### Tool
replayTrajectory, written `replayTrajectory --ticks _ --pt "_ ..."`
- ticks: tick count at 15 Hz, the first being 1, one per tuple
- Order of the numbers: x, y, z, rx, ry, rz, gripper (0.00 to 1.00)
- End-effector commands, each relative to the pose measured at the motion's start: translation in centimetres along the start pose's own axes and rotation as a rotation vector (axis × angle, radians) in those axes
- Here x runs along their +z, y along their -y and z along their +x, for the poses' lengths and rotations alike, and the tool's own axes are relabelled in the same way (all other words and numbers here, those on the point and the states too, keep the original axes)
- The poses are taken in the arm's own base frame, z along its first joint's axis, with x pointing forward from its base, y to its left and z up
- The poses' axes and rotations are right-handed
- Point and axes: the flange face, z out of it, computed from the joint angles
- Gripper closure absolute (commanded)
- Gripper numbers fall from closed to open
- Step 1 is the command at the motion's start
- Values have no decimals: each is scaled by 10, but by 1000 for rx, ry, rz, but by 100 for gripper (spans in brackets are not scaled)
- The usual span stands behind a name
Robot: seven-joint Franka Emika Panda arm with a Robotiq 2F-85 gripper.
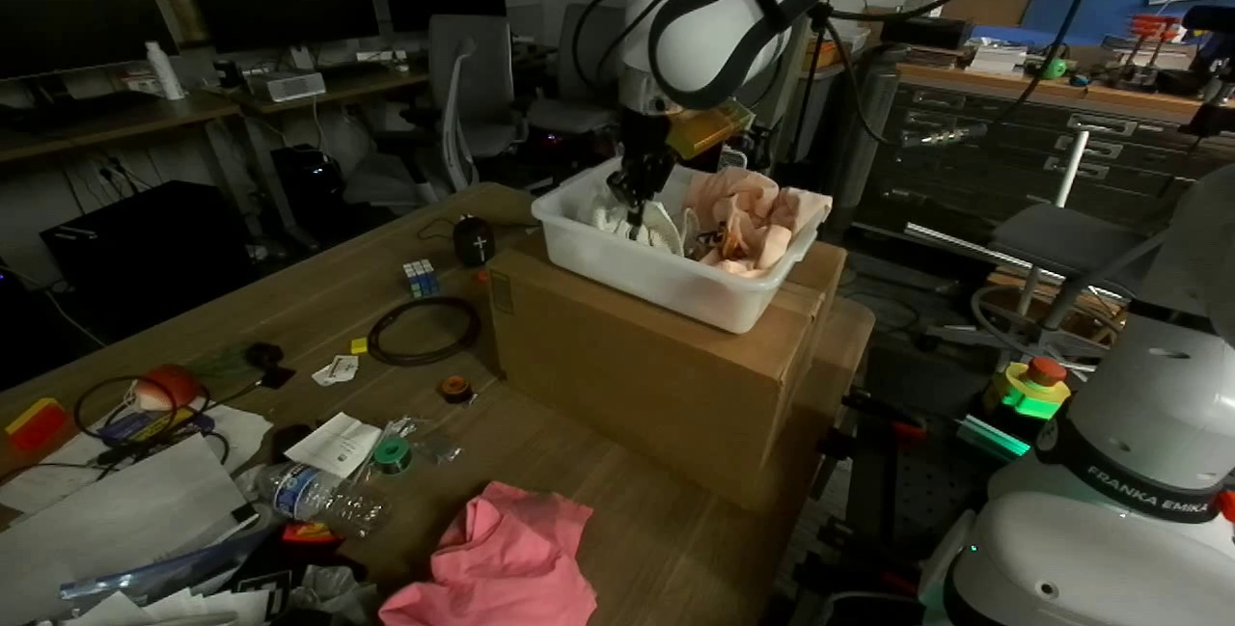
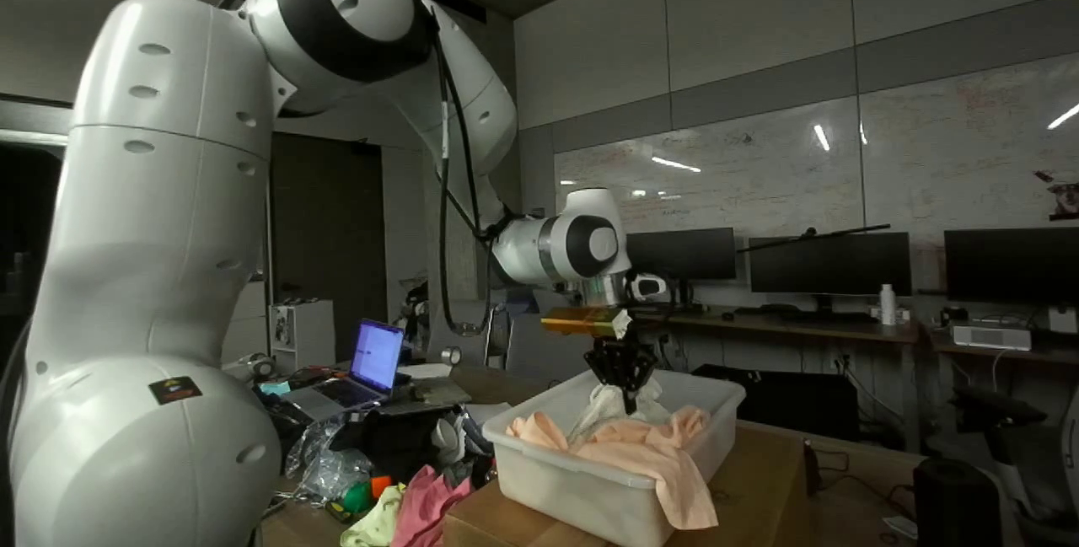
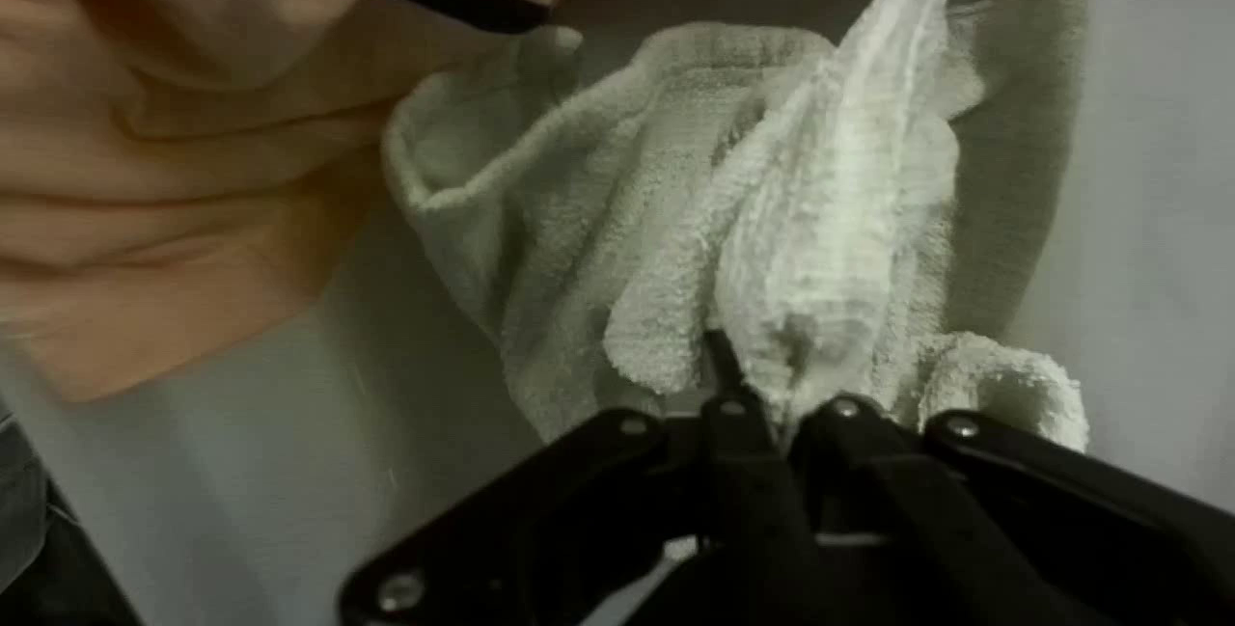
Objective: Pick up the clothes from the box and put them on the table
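Inside the tub [image 1: 642, 277], peach cloth [image 1: 757, 211] adjoins white cloth [image 3: 675, 221].

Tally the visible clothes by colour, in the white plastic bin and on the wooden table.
1 crumpled peach cloth, in the white plastic bin
1 white terry cloth, in the bin
1 crumpled pink cloth, on the wooden table
1 pale yellow cloth, beside the pink one
Total: 4 in view; more may be hidden
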Motion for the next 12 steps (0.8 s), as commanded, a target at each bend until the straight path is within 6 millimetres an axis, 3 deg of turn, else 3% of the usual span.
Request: replayTrajectory --ticks 1,6,12 --pt "-61 -6 -25 75 -89 15 97" --pt "-159 4 -60 211 -267 41 97" --pt "-268 63 -99 340 -458 144 97"
